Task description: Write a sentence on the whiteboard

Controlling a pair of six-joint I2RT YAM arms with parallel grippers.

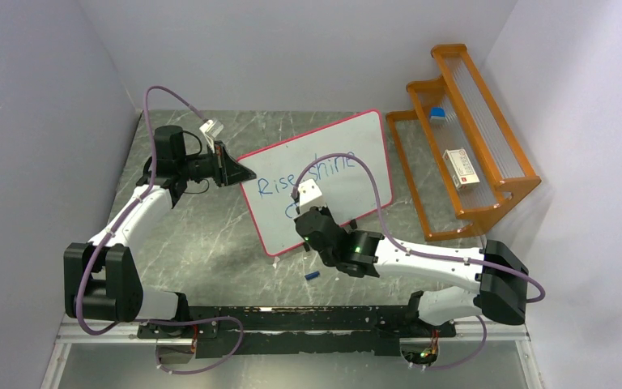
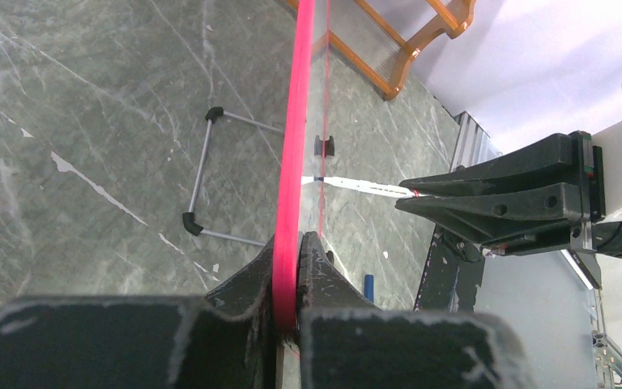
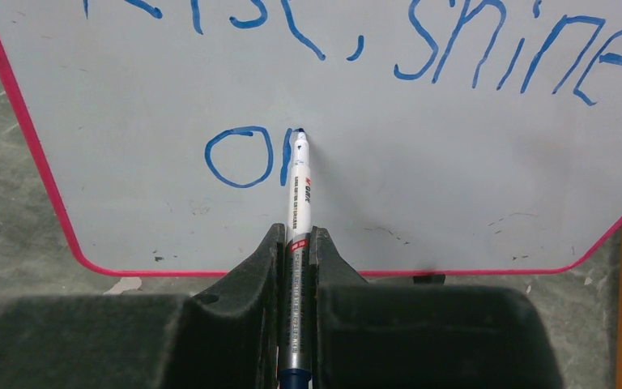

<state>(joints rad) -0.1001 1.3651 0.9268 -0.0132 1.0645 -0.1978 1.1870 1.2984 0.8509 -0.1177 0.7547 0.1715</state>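
Board (image 3: 453, 178) white; frame (image 2: 298, 146) pink-red. Writing (image 1: 275, 185) blue. Marker (image 3: 298, 194) white, red band, dark tip. Table (image 1: 210, 235) grey-green marble, pale veins. Rack (image 1: 486, 209) orange. Left gripper (image 2: 296, 243), right gripper (image 3: 297, 235) black. Cables (image 1: 152, 121) purple. Cap (image 1: 312, 276) blue.

We see white shells and black joint blocks on both the left arm (image 1: 134, 215) and the right arm (image 1: 433, 261). A purple cable (image 1: 149, 121) loops along each, and small dark screws dot the right shell. A green light (image 1: 359, 237) glows at the right wrist. The left gripper (image 2: 298, 243) and right gripper (image 3: 296, 235) have matte black wedge fingers (image 3: 243, 296), scuffed pale along their edges.
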